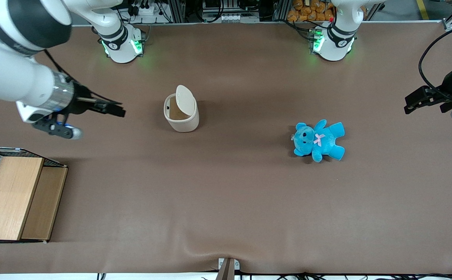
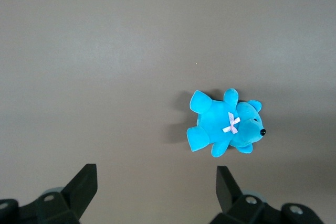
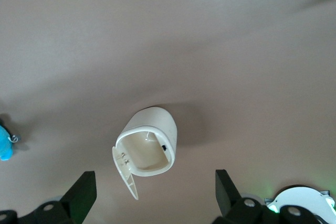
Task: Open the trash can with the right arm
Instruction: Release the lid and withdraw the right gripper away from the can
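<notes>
The right arm [image 1: 12,74] reaches out above the table, its gripper [image 1: 113,109] pointing nearly straight down, spread wide and holding nothing, well apart from the trash can [image 1: 181,112]. The trash can stands upright mid-table, flap lid [image 1: 184,100] raised on edge, its inside bare.

Brown tabletop [image 1: 226,202] under me, cloth wrinkled at near edge. Metal frames, cables, orange clutter [image 1: 311,11] along back. Even light.
</notes>
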Controlling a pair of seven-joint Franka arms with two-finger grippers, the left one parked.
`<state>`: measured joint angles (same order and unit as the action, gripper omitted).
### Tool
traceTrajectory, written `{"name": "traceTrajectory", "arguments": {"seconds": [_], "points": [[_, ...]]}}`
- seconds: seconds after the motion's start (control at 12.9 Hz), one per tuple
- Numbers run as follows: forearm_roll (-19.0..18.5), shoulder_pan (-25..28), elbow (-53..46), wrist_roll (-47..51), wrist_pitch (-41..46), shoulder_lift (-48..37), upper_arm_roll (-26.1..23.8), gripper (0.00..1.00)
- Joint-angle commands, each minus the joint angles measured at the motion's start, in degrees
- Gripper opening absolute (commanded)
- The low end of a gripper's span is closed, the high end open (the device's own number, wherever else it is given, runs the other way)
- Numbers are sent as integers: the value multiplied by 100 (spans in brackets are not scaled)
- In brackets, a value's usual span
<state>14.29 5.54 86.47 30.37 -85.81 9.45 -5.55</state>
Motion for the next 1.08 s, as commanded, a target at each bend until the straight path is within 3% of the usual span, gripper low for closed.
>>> {"name": "traceTrajectory", "arguments": {"seconds": [0.0, 0.23, 0.54, 1.01], "points": [[38, -386, -175, -66, 213, 74, -113, 100], [-49, -615, -271, -153, 494, 30, -122, 100], [-716, -651, -298, -619, 495, -197, -87, 100], [-964, -686, 78, -1409, 407, -926, 176, 100]]}}
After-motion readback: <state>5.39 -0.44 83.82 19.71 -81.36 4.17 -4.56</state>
